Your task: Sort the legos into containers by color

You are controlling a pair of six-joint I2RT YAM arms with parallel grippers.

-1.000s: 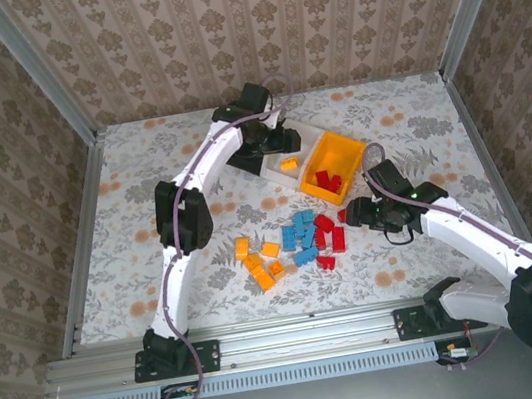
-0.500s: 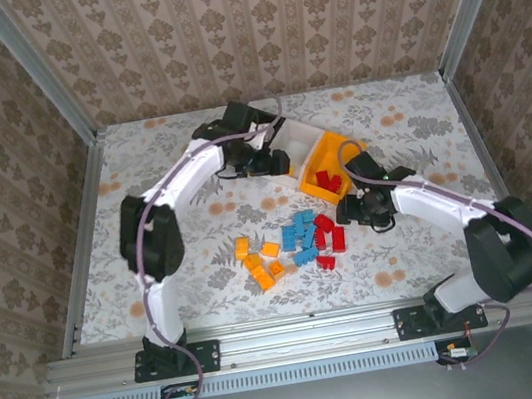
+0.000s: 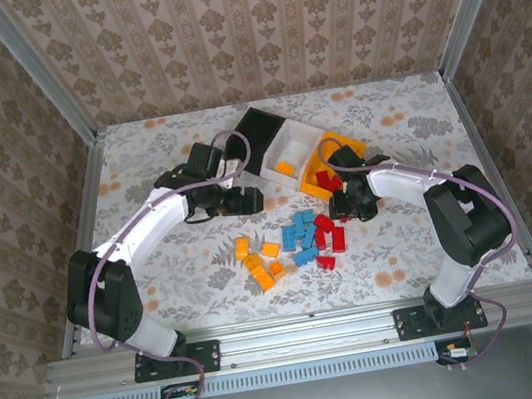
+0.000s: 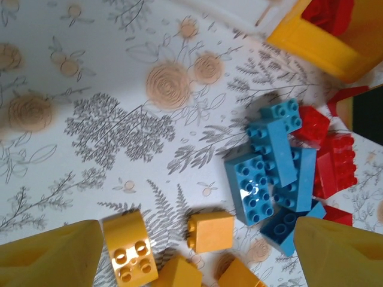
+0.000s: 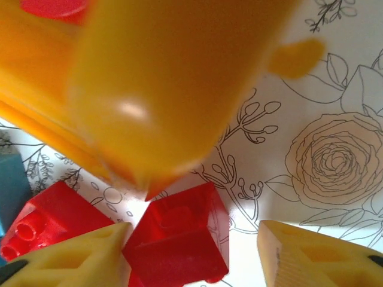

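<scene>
Orange, blue and red legos (image 3: 300, 233) lie in the same loose heap on the flowered table (image 3: 141, 179) as a second ago, orange to the left, blue in the middle and red to the right, near the row of containers. The left gripper (image 3: 244, 202), which hung over the white bin (image 3: 298, 134) a second ago, has drawn back to the left and now hovers over bare table beside the heap. Its fingers (image 4: 54, 257) are spread wide with nothing between them. That retreat uncovers the black bin (image 3: 259, 125), and one orange brick (image 3: 284, 168) stays in the white bin. The right gripper (image 3: 346, 207) has swung in from the right to the near corner of the orange-yellow bin (image 3: 349, 146), which holds red pieces. In the right wrist view its jaws straddle a red brick (image 5: 179, 239) on the table: one finger meets the brick's edge and the other stands clear, so the brick is not gripped.
</scene>
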